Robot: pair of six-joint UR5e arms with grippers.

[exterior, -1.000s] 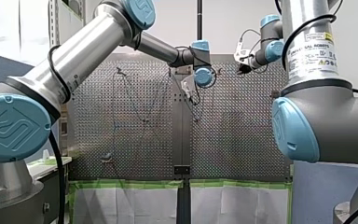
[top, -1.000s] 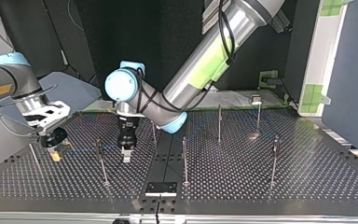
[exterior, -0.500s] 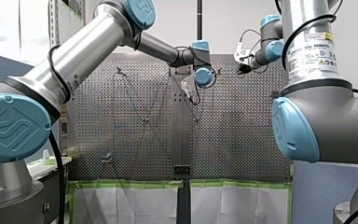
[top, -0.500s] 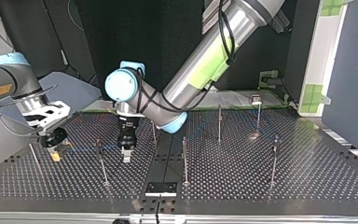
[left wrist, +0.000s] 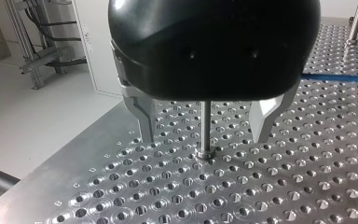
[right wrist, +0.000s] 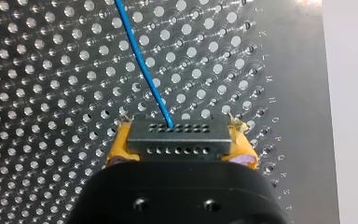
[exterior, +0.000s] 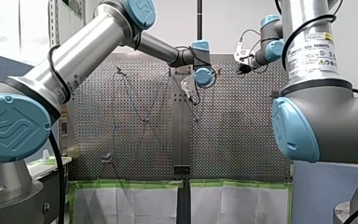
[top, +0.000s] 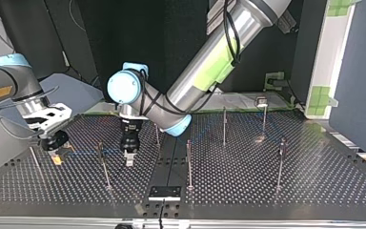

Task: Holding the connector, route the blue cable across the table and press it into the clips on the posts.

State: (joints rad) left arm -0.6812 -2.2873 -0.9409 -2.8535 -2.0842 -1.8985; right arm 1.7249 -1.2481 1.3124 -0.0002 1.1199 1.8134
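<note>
Right tool (right wrist: 179, 127) clenched on connector (right wrist: 179, 141), blue cable (right wrist: 143, 70) ahead; left tool (left wrist: 204, 139) spread astride post (left wrist: 205, 119).

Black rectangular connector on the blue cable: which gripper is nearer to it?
Right. My right gripper clamps the black rectangular connector between yellow pads; my left gripper stands apart from it, open, by a thin metal post.

The front view is bright; the top view's backdrop is dark, with highlights streaking the left arm (top: 219, 52). The table (left wrist: 261, 186) has holes that glint beneath the left end effector (left wrist: 204, 137); even light falls on the connector (right wrist: 178, 140).
</note>
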